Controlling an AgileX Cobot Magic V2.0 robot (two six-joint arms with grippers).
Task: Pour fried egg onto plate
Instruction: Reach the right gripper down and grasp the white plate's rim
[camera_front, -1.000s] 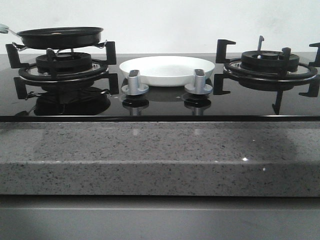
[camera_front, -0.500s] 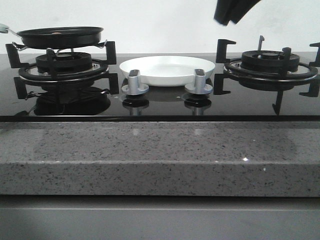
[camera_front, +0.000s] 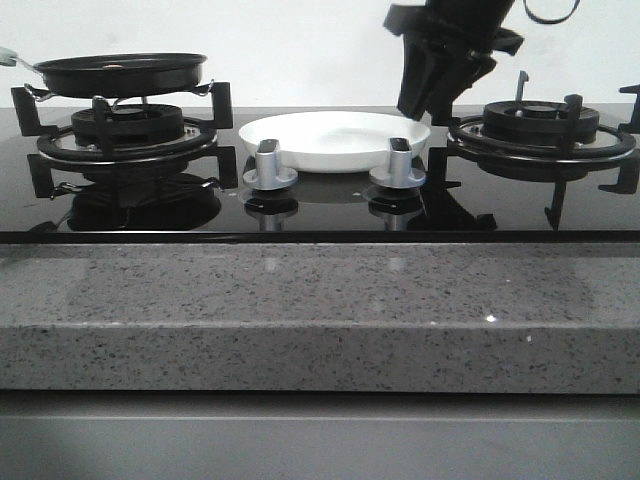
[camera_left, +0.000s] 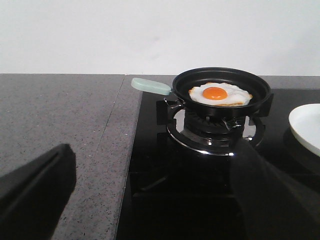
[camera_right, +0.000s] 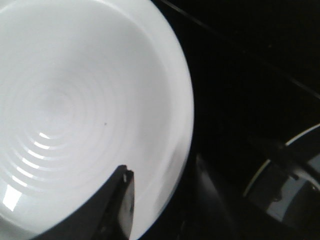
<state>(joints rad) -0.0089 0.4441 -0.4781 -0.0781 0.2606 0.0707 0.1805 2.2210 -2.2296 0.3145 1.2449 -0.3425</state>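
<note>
Even, soft light is seen in the front view, with the burners mirrored in the glossy black hob (camera_front: 320, 205). The plate (camera_right: 75, 115) is rendered overexposed and slightly blurred in the right wrist view, its surroundings nearly black. The left gripper's fingers (camera_left: 35, 195) are shown dark and unfocused

Right arm: enters the front view from the top edge, right of centre, and slopes down and toward the left. The right gripper (camera_front: 418, 100) points downward over the far half of the tabletop. Its fingers (camera_front: 437, 78) are dark, and the gap between them is not resolved in the front view. In the right wrist view two dark fingertips are visible.

Left arm: not visible in the front view. The left gripper (camera_left: 150, 200) has two dark fingers (camera_left: 35, 192) spread wide apart, holding nothing.
</note>
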